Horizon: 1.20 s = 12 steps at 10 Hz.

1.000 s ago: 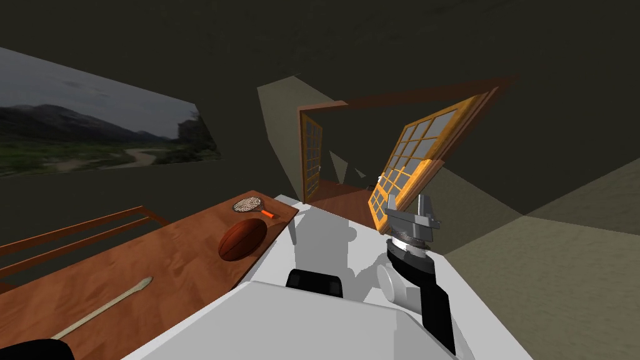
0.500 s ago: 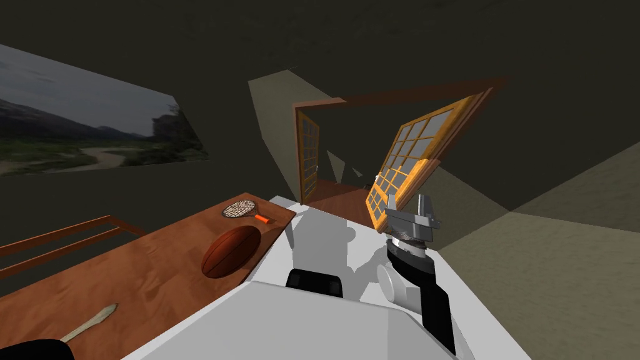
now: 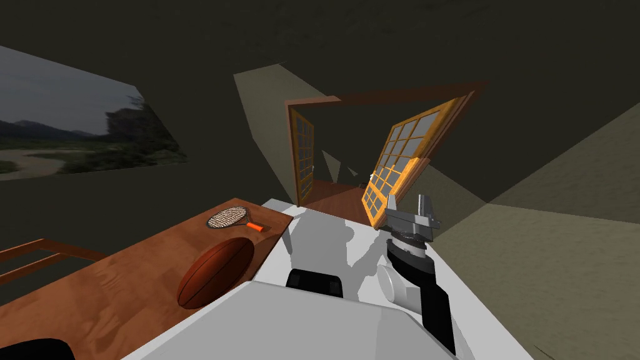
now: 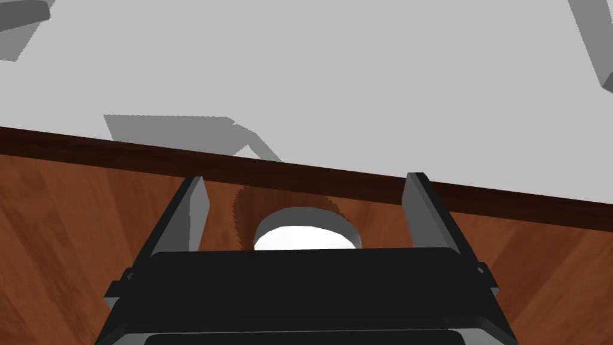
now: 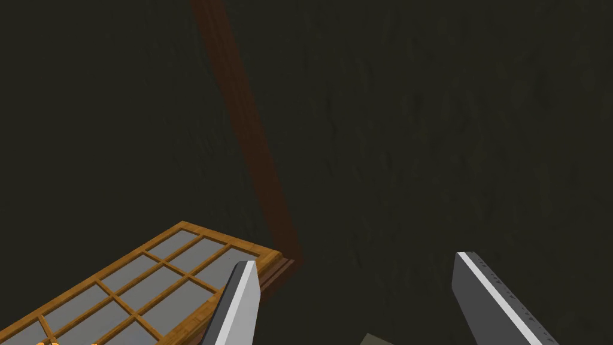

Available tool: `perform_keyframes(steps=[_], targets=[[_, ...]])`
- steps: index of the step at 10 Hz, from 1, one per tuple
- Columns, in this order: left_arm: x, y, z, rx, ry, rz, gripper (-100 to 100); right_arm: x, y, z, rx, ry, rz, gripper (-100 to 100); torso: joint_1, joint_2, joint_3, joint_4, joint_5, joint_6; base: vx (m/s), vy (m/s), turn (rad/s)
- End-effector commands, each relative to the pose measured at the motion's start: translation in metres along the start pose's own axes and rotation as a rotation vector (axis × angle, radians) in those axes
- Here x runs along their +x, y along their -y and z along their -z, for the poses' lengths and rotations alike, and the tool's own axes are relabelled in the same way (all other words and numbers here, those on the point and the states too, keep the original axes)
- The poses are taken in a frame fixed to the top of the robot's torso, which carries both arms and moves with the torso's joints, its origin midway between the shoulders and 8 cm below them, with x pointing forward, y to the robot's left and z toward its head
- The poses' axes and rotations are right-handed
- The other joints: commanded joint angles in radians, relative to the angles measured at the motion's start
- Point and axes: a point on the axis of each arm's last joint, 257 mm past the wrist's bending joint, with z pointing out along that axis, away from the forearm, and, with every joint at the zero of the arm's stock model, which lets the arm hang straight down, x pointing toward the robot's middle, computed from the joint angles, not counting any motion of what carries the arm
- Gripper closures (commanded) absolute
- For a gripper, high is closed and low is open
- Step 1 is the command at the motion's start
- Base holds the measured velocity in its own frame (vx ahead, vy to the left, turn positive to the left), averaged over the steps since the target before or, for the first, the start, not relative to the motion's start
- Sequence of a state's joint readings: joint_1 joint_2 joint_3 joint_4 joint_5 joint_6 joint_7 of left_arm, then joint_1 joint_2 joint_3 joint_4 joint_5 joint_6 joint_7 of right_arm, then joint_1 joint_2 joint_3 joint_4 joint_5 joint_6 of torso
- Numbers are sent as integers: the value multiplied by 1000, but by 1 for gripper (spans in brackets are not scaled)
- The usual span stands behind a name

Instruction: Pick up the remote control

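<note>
**Ball and racket share a wooden table**

A brown wooden table (image 3: 125, 281) runs along my left side, its far corner meeting the pale grey floor (image 3: 325, 231). A brown oval ball (image 3: 215, 273) lies near the table's edge. A small racket (image 3: 234, 220) with an orange grip lies beyond it toward the corner, apart from the ball. Between my left gripper's (image 4: 305, 178) fingers, a white round object (image 4: 302, 233) sits on the wood beside the table's dark edge.

a brown oval ball (image 3: 215, 272) is seen lying on a wooden table (image 3: 112, 294) near its edge, and a small racket (image 3: 226, 218) with an orange handle is laid beyond it at the table's corner, apart from the ball. a landscape picture (image 3: 62, 137) is hung on the dark wall. a glazed door leaf (image 3: 406, 150) in a wooden frame is seen swung open, with a second leaf (image 3: 304, 153) beside it.
</note>
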<state>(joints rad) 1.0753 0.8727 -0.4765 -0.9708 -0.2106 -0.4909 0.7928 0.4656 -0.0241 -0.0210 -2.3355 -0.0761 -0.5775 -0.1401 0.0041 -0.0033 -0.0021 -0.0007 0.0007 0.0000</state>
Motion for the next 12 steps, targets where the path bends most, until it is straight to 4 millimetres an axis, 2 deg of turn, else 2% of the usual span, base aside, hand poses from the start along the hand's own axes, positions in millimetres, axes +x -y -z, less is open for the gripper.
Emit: perform_keyframes(steps=[1,5,6,7,8,11,12], targets=[[-20,-12,9,-46,20,6,-100,0,0,0,0,0,0,0,0,0,0,0,0,0,41,107,-114],[-53,-9,11,-90,60,10,-100,0,0,0,0,0,0,0,1,3,2,1,1,0,3,116,-83],[-50,-10,12,-85,54,7,-100,0,0,0,0,0,0,0,1,3,2,1,1,0,-2,54,-28],[-51,-10,12,-86,56,9,0,0,0,0,0,0,0,0,-2,4,2,1,0,-1,0,11,1],[-43,-11,1,-86,56,10,-100,0,0,0,0,0,0,0,-5,4,2,1,-1,-1,2,34,-3],[-29,-13,-15,-87,55,10,-100,0,0,0,0,0,0,0,-3,4,2,1,0,-1,4,61,-4],[-33,-11,-11,-86,55,11,-100,0,0,0,0,0,0,0,-3,3,2,1,0,-1,4,21,-2]])
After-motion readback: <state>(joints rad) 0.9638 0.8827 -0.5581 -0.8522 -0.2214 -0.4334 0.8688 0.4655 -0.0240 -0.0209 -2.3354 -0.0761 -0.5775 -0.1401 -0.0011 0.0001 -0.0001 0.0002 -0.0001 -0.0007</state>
